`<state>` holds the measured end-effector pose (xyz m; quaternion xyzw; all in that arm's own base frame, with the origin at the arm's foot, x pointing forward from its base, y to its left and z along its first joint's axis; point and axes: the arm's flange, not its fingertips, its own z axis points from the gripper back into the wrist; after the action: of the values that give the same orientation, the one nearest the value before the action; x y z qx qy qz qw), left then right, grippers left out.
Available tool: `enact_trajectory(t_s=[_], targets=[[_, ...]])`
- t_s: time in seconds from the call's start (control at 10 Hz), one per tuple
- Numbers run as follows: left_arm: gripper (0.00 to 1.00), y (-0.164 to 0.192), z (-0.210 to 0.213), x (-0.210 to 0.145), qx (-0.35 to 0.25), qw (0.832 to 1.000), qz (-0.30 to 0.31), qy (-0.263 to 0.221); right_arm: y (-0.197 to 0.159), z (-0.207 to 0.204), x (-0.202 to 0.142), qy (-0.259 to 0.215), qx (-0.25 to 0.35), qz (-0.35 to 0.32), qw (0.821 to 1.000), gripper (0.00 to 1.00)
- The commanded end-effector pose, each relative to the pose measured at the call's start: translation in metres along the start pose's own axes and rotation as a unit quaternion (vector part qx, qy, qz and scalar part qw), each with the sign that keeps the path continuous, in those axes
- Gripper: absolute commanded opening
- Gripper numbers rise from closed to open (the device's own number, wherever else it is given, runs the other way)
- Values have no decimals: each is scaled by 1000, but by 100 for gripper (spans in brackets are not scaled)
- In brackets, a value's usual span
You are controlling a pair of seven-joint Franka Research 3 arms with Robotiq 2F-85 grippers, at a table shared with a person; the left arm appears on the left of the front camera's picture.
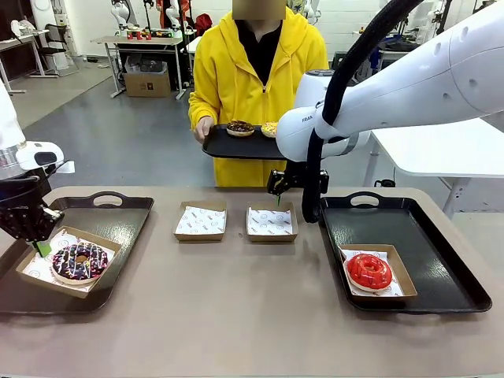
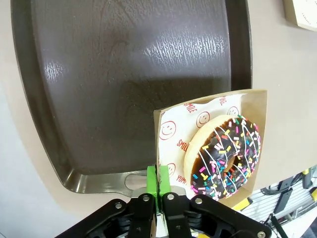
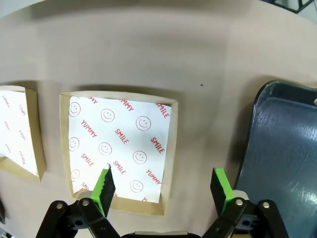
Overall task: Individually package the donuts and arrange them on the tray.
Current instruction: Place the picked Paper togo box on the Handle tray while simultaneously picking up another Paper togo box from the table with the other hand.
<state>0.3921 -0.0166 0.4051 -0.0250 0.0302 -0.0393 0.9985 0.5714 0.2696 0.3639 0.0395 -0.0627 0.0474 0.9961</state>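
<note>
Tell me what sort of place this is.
Probably a robotics lab or workshop, not a bakery: a white robot arm reaches over the table, workbenches and a cardboard box stand on the bare floor behind, and boxed donuts sit on trays.

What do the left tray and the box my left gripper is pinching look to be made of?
Dark rectangular tray: probably hard plastic, semi-glossy with a fine grain; lights reflect off it. Shallow brown box: thin matte cardboard, going by its folded walls. Its white liner: paper, printed with red smileys.
</note>
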Motion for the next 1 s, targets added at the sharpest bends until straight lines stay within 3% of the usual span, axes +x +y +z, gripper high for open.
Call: enact_trajectory(t_s=[0.0, 0.1, 0.3, 0.9], targets=[[1, -5, -2, 4, -13, 998, 61, -6, 0, -7, -9, -21, 6, 16, 1000, 100], [1, -4, -5, 4, -6, 996, 91, -4, -1, -10, -9, -22, 8, 14, 1000, 100], [1, -8, -11, 2, 3, 996, 88, -7, -7, -22, -11, -15, -3, -1, 1000, 100], [1, 5, -33, 16, 41, 999, 28, -21, -11, -43, -13, -3, -6, -12, 1000, 100]])
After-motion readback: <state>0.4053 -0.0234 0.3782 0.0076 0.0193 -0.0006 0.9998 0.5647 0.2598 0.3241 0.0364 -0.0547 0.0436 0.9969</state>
